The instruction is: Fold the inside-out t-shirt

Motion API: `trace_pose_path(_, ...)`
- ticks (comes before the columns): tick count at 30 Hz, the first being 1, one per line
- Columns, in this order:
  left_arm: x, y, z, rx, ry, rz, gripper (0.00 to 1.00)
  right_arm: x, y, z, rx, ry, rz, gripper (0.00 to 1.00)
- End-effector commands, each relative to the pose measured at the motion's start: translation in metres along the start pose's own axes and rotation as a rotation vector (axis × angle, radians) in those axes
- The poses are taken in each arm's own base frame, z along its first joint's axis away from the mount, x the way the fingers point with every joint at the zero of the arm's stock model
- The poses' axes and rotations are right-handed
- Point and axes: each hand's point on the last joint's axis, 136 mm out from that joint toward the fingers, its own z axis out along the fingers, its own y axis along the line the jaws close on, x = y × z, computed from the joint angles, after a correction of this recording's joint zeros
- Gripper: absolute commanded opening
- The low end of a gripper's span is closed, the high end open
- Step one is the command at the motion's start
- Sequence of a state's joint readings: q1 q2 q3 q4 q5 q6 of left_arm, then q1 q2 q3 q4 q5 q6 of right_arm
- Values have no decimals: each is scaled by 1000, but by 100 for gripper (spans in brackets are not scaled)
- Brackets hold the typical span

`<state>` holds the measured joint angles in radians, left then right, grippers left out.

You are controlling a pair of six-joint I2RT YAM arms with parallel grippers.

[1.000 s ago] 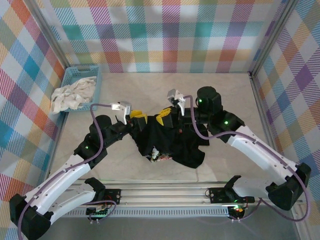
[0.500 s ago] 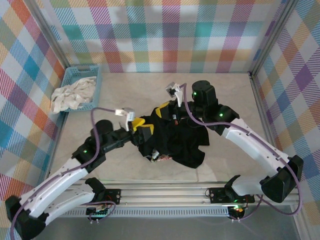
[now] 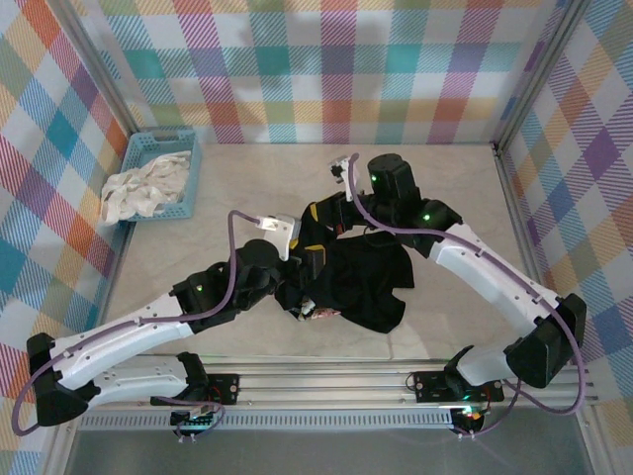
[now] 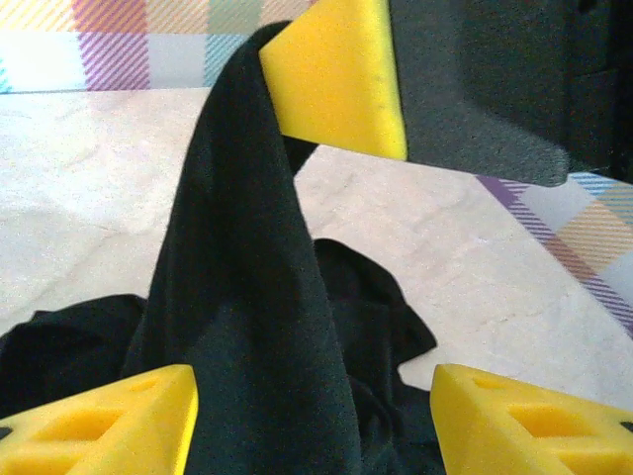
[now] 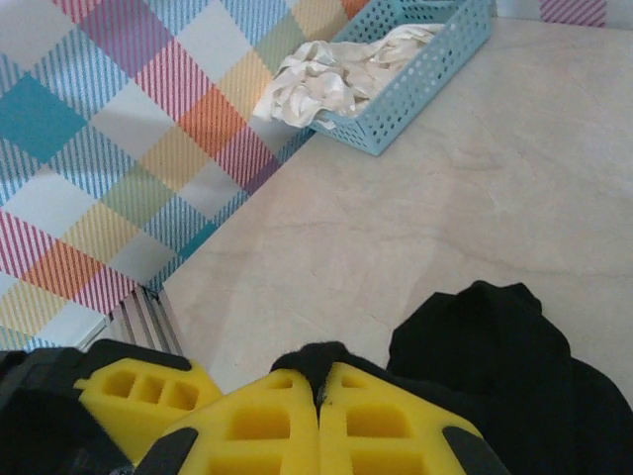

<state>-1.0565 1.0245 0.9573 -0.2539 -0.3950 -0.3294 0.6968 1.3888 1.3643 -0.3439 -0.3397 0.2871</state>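
Note:
The inside-out t-shirt (image 3: 361, 287) lies crumpled in the middle of the table, black, with a small multicoloured print (image 3: 318, 313) at its near edge. My right gripper (image 3: 318, 212) is shut on a pinch of its cloth (image 5: 336, 358) and holds a fold up off the pile. In the left wrist view that fold (image 4: 247, 297) hangs from the right gripper's yellow pad (image 4: 336, 79). My left gripper (image 3: 313, 260) is open just in front of it. The hanging cloth sits between its two fingertips (image 4: 99, 421), close to the left one.
A blue basket (image 3: 194, 170) holding white-cream cloth (image 3: 143, 188) stands at the far left by the plaid wall, also seen in the right wrist view (image 5: 425, 89). Plaid walls enclose the table. A metal rail (image 3: 326, 381) runs along the near edge.
My left arm has reached right, its gripper spreading wider and coming up to the raised fold. My right gripper has moved away from the bases, still shut on the cloth.

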Motion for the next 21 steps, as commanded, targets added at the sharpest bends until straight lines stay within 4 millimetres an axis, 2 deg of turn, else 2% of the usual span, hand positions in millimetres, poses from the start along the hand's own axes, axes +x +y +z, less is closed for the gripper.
trace_pose_path(1, -5, -2, 6, -43, -14, -2, 60, -12, 1, -2, 17, -20, 27, 0)
trace_pose_path(4, -2, -15, 21, -3, -8, 0, 54, -14, 2, -2, 9, -25, 35, 0)
trace_pose_path(8, -3, -9, 41, -60, -30, -7, 51, -13, 4, -2, -4, -28, 42, 0)
trace_pose_path(11, -5, -5, 58, -21, -45, -65, 51, -13, 5, -4, -6, -30, 43, 0)
trace_pose_path(13, -6, -1, 66, 5, -47, -101, 43, -12, 4, -6, 5, -30, 40, 0)
trace_pose_path(16, -8, -4, 71, 116, -64, -127, 19, -12, -1, -11, 39, -40, 25, 0)
trace_pose_path(18, -12, -8, 66, 219, -82, -126, 9, -11, -6, -15, 67, -39, 15, 0)
trace_pose_path(21, -16, -15, 49, 396, -101, -81, 1, -11, -9, -20, 87, -39, -12, 0)
